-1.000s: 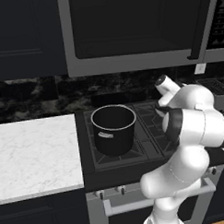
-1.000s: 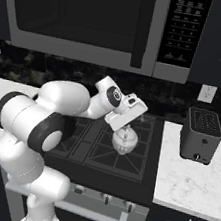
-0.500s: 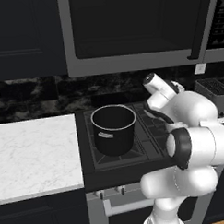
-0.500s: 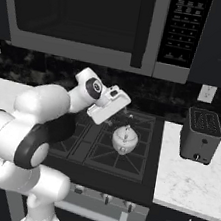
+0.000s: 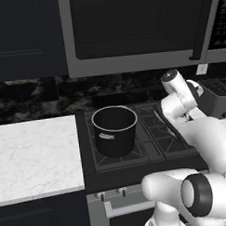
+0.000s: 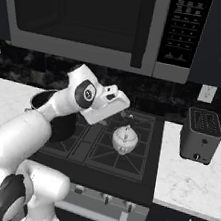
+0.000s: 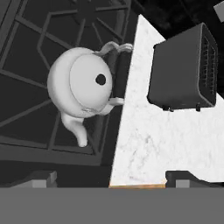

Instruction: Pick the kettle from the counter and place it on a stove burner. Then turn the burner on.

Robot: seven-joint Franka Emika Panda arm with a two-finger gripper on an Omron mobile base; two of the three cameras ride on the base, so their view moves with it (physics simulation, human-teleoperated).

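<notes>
The small silver-grey kettle (image 6: 125,138) stands upright on the right-hand stove burner (image 6: 100,154), its pale grey handle arched over the lid. Seen from above in the hand view, the kettle (image 7: 83,87) rests on the grate bars (image 7: 26,65) near the cooktop's edge, spout pointing to the bottom of that view. My gripper (image 6: 119,104) hangs above and to the left of the kettle, apart from it. It is open, with its fingertips (image 7: 41,177) wide apart and nothing between them. The broad marble counter (image 5: 35,155) lies left of the stove.
A large black pot (image 5: 114,128) sits on the left grate. A dark toaster (image 6: 200,134) stands on the white countertop strip (image 6: 192,183) right of the stove. A microwave (image 6: 86,17) hangs low over the cooktop. Small knobs (image 6: 104,197) line the stove front.
My hand has lifted off the kettle and drawn back up and to the left. The kettle stays put on the right burner.
</notes>
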